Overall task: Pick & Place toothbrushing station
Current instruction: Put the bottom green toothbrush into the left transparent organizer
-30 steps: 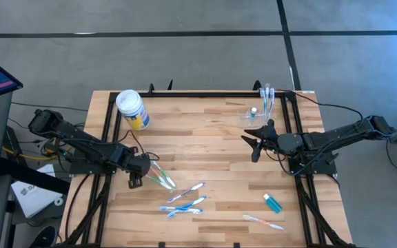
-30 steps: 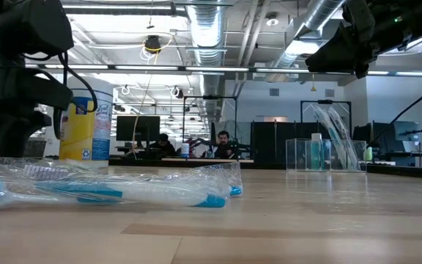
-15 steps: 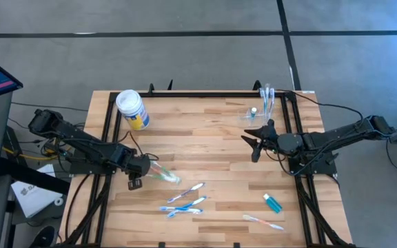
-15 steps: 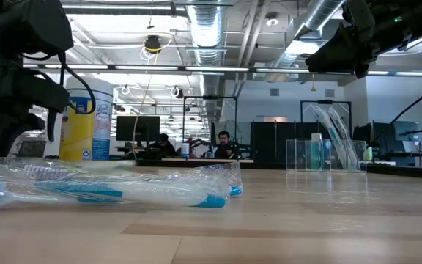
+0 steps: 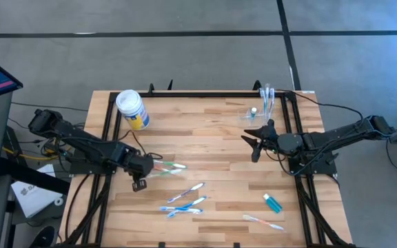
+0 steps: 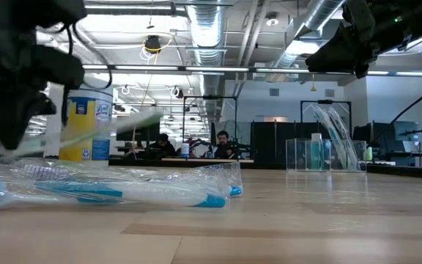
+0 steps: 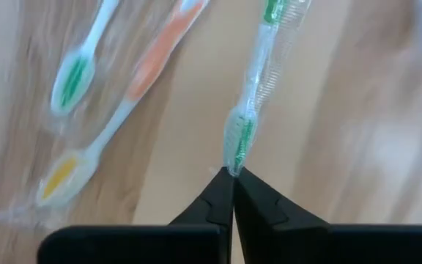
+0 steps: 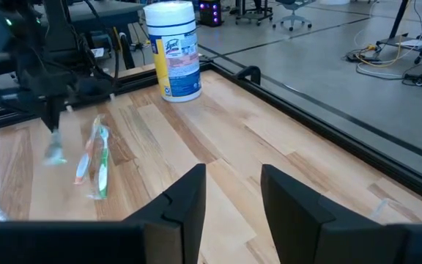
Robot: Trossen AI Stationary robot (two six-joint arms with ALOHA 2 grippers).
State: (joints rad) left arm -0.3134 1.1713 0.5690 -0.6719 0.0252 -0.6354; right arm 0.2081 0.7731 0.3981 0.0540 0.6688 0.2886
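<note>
My left gripper (image 5: 140, 175) is at the table's left, shut on a clear-wrapped green toothbrush (image 7: 245, 132). The toothbrush reaches from the gripper toward the table's right (image 5: 167, 167) and shows blurred in the low view (image 6: 101, 130). An orange and a green toothbrush (image 8: 94, 165) lie flat on the wood beside it. The see-through cup (image 5: 266, 105), with toothbrushes standing in it, is at the far right corner (image 6: 325, 152). My right gripper (image 5: 253, 142) hovers open near the cup, with nothing between its fingers (image 8: 233, 192). My left gripper pinches the very end of the wrapped toothbrush (image 7: 234, 166) between its two fingertips, at the end with the green patch. The fingers come slanting down from above. The toothbrush runs on away from the fingers, lifted off the wood and tilted, its free end higher (image 6: 152, 116).
A white-lidded yellow-and-blue canister (image 5: 131, 109) stands at the far left. More wrapped toothbrushes (image 5: 185, 200) lie near the middle front, one more (image 5: 264, 222) at the front right, and a small blue tube (image 5: 273, 202) beside it. Black rails frame the table's sides.
My left gripper has risen, taking the end of the wrapped toothbrush with it. The toothbrush has come up off the wood and swung from pointing toward the near right to pointing toward the table's right edge. It is blurred.
</note>
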